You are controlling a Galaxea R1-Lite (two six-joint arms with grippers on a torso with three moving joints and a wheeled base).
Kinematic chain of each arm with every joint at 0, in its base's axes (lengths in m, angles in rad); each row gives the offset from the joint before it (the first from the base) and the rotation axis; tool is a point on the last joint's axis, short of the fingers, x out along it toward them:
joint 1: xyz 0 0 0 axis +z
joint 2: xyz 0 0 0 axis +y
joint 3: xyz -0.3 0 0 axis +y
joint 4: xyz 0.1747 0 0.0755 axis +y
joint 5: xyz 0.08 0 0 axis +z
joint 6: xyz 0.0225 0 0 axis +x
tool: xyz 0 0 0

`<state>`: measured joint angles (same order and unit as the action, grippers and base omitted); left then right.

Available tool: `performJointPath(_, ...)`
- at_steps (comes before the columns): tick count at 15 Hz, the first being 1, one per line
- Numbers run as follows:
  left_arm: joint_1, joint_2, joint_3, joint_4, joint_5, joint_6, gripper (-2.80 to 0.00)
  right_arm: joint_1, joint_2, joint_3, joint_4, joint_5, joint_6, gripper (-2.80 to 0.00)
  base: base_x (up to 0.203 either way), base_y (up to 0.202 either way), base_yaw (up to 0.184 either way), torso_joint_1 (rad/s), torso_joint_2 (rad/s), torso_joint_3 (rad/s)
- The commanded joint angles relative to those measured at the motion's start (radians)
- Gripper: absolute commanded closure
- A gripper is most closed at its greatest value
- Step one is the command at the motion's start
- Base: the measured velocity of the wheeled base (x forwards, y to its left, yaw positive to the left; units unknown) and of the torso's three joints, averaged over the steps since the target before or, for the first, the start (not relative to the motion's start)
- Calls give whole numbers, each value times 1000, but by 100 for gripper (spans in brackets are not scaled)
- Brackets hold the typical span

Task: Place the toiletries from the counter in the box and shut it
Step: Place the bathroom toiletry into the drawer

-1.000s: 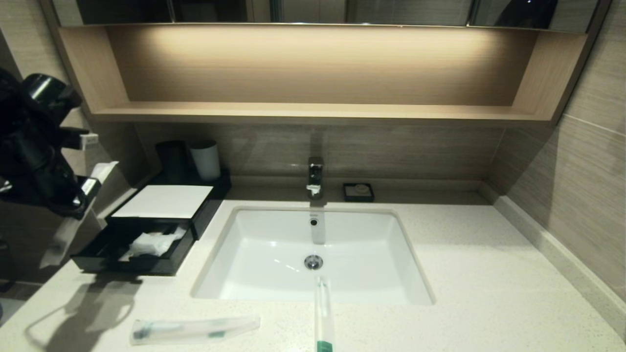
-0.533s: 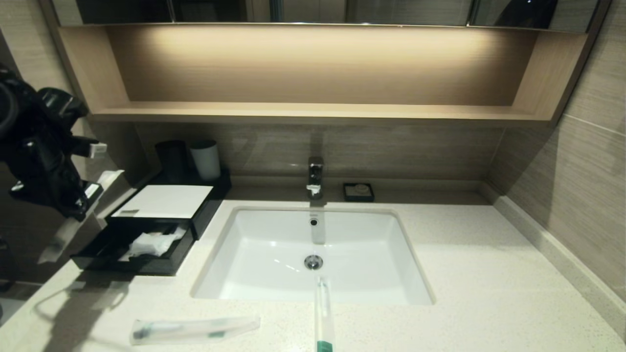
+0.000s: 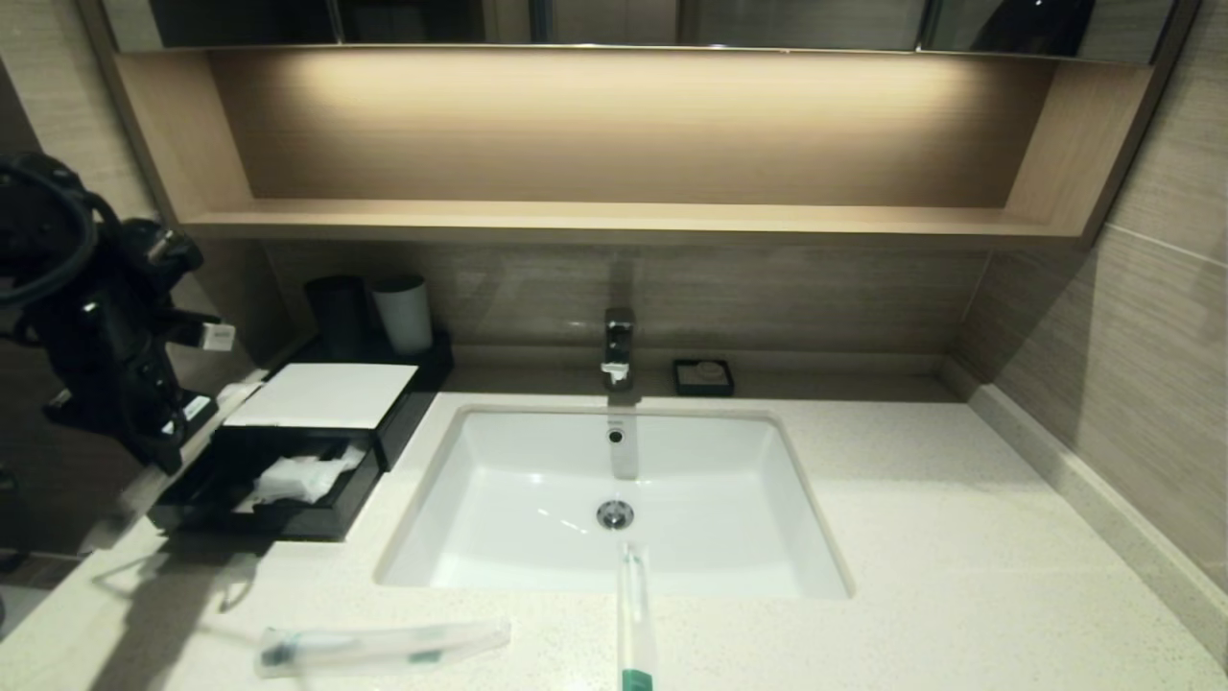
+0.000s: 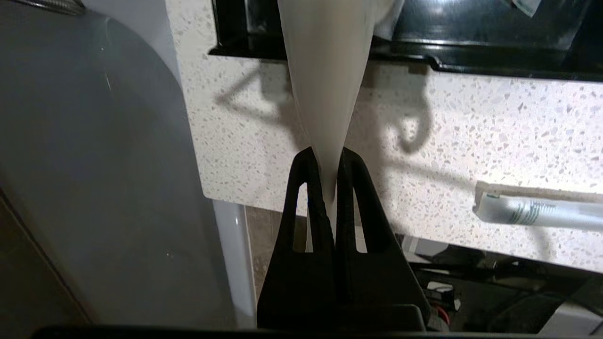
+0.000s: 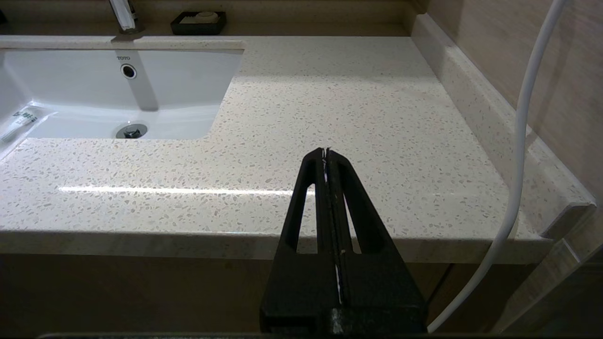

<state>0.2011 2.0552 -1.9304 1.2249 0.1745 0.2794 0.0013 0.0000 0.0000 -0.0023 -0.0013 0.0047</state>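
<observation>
My left gripper (image 4: 326, 157) is shut on the end of a long, pale translucent toiletry packet (image 4: 325, 70). It holds the packet in the air over the counter's left edge, with the packet's far end at the rim of the black box's open drawer (image 4: 471, 52). In the head view the gripper (image 3: 171, 437) is just left of the drawer (image 3: 278, 513), which holds white packets (image 3: 297, 477). A wrapped toothbrush (image 3: 384, 648) lies on the front counter. Another (image 3: 633, 614) overhangs the sink's front edge. My right gripper (image 5: 326, 151) is shut and empty at the counter's front right edge.
The box has a white top (image 3: 321, 395), with a black cup (image 3: 336, 315) and a white cup (image 3: 403, 312) behind it. The sink (image 3: 537, 480), the tap (image 3: 619, 345) and a soap dish (image 3: 703, 376) are in the middle. A white cable (image 5: 523, 141) hangs by the right wall.
My left arm has swung right and down toward the open drawer, carrying the packet. The toothbrushes and the right arm have not moved.
</observation>
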Motion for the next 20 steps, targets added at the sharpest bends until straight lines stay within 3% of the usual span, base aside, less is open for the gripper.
performJointPath(1, -14, 11, 1, 39, 2, 10, 0, 0, 0, 2, -1, 0, 0, 0, 0, 0, 0, 0, 0, 0)
performJointPath(11, -20, 97, 1, 134, -1, 12, 0, 0, 0, 2, -1, 0, 0, 0, 0, 0, 0, 0, 0, 0)
performJointPath(20, -39, 126, -1, 107, 0, -3, 0, 0, 0, 2, -1, 0, 0, 0, 0, 0, 0, 0, 0, 0)
